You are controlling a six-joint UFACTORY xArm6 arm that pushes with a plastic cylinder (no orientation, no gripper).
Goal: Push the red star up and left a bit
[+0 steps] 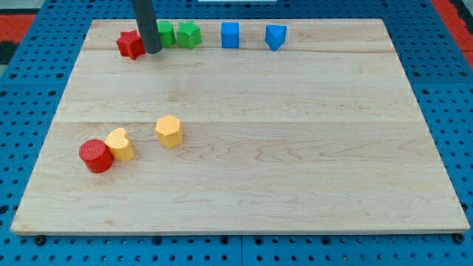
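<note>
The red star (130,44) lies near the top left corner of the wooden board (244,185). My tip (152,51) rests on the board right against the star's right side, between the star and a green block (165,33) that the rod partly hides. A green star (189,35) sits just right of that block.
A blue cube (230,35) and a blue angular block (276,36) stand along the top edge. A red cylinder (96,156), a yellow rounded block (120,144) touching it, and a yellow hexagonal block (168,131) lie at lower left. Blue pegboard surrounds the board.
</note>
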